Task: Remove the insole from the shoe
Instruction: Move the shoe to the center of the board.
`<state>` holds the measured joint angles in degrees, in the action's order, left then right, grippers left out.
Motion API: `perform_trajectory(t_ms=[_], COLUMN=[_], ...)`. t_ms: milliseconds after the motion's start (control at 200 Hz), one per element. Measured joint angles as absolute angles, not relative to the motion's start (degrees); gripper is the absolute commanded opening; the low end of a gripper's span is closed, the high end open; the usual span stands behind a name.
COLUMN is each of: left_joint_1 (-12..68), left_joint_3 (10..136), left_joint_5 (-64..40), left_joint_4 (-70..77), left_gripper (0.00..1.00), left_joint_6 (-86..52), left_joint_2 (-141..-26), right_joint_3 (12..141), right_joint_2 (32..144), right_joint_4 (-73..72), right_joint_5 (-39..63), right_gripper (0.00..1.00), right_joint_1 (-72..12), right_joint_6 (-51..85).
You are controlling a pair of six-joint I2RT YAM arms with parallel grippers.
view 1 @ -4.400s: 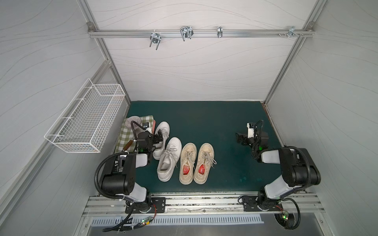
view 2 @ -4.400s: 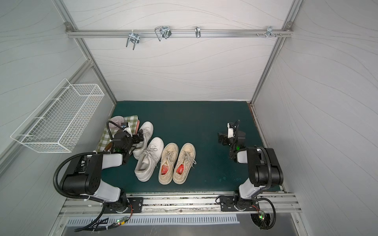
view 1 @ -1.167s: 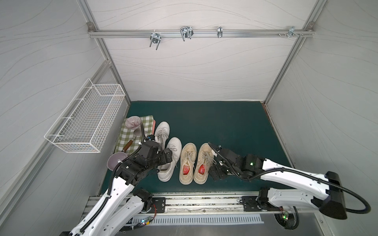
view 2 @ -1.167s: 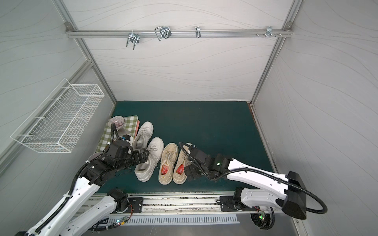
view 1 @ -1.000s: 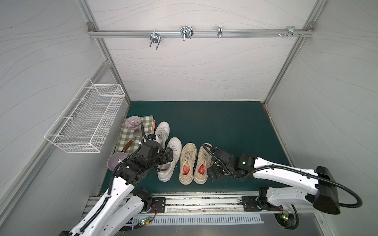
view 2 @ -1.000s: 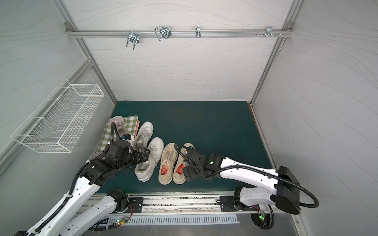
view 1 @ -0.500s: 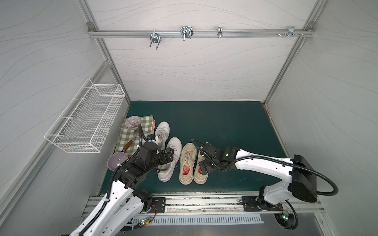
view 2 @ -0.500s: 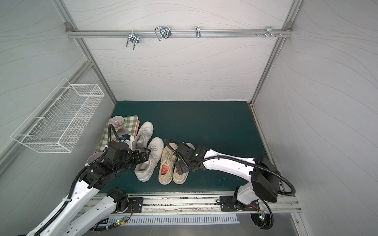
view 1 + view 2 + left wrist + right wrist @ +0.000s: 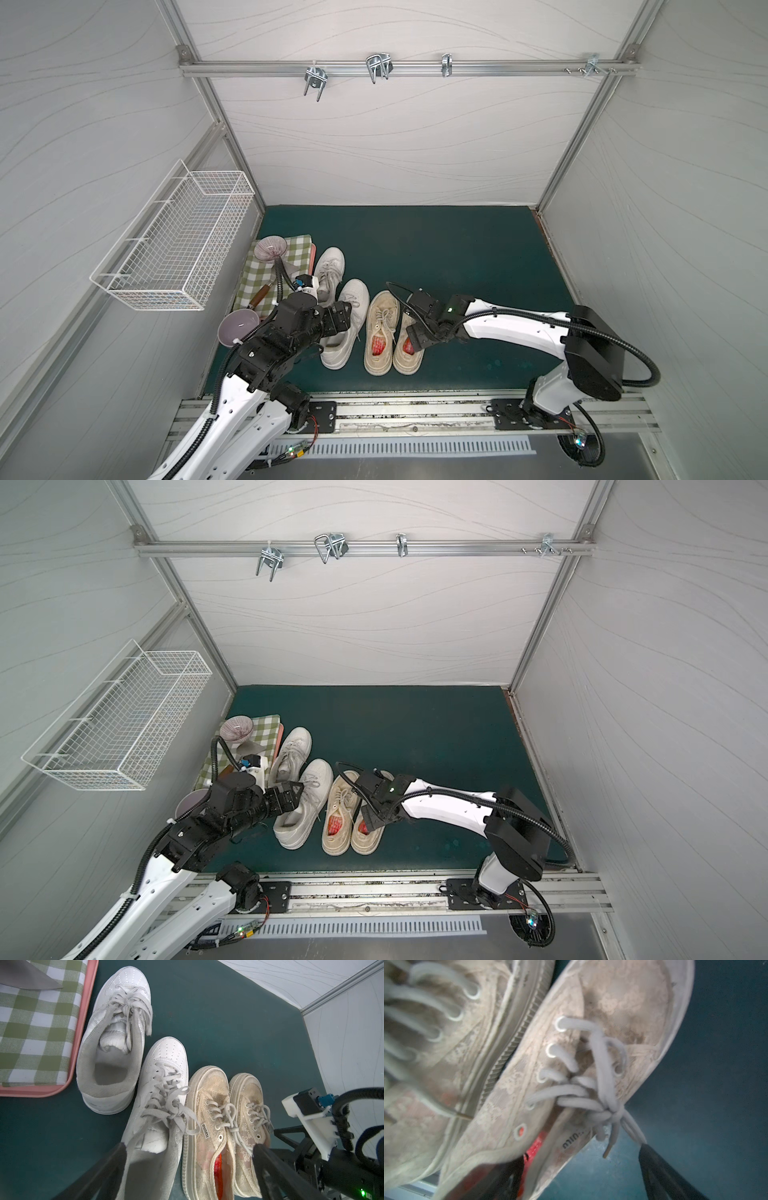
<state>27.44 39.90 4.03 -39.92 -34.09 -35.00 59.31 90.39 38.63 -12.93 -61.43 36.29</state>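
Two beige lace shoes stand side by side on the green mat, each with a red insole inside. My right gripper [image 9: 415,337] [image 9: 577,1172] is open at the heel of the right-hand shoe [image 9: 409,361] [image 9: 365,842]. One finger [image 9: 500,1178] is down inside the opening on the red insole [image 9: 537,1145] [image 9: 408,345]. The other finger [image 9: 654,1167] is outside the shoe's wall, over the mat. My left gripper [image 9: 351,318] [image 9: 189,1151] hangs open above the nearer white sneaker [image 9: 164,1059] and holds nothing.
A second white sneaker [image 9: 330,264] lies behind, beside a pink tray [image 9: 83,1022] with a checked cloth, a knife and a striped bowl [image 9: 270,247]. A lilac bowl [image 9: 239,328] sits by my left arm. A wire basket [image 9: 178,245] hangs on the left wall.
My right arm has swung in from the right and lowered its gripper into the right beige shoe's heel opening, with the jaws narrowing slightly. The left arm has also moved, bringing its gripper over the nearer white sneaker.
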Motion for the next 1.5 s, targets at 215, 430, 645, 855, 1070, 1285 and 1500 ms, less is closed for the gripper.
perform_trajectory(t_ms=[215,430,645,855,1070,1285,1500], left_joint_1=[27.4,27.4,27.5,28.5,31.8,39.7,45.2], left_joint_3=[39.7,39.7,39.7,39.7,39.7,43.3,51.6], left_joint_5=[3.6,1.7,-0.8,-2.4,-2.3,-0.3,1.5], left_joint_4=[-39.1,-37.5,-35.6,-33.9,-31.9,-29.1,-25.8], left_gripper=[0.97,0.96,0.94,0.92,0.9,0.9,0.87], left_joint_6=[-34.1,-34.1,-34.3,-34.4,-35.2,-37.3,-38.0], left_joint_2=[-36.6,-39.0,-42.7,-45.9,-49.7,-59.4,-71.7], right_joint_3=[55.4,52.7,51.7,51.0,49.4,47.4,49.4], right_joint_2=[90.1,87.5,86.0,84.2,82.4,79.2,81.5], right_joint_4=[36.8,35.7,35.4,34.9,33.4,30.5,28.7], right_joint_5=[-11.8,-11.6,-11.2,-9.6,-5.5,1.5,4.5], right_gripper=[0.79,0.75,0.73,0.73,0.72,0.67,0.64], right_joint_1=[-54.3,-45.9,-38.1,-28.9,-26.4,-28.6,-35.6], right_joint_6=[36.0,34.6,32.4,30.9,28.8,28.4,29.1])
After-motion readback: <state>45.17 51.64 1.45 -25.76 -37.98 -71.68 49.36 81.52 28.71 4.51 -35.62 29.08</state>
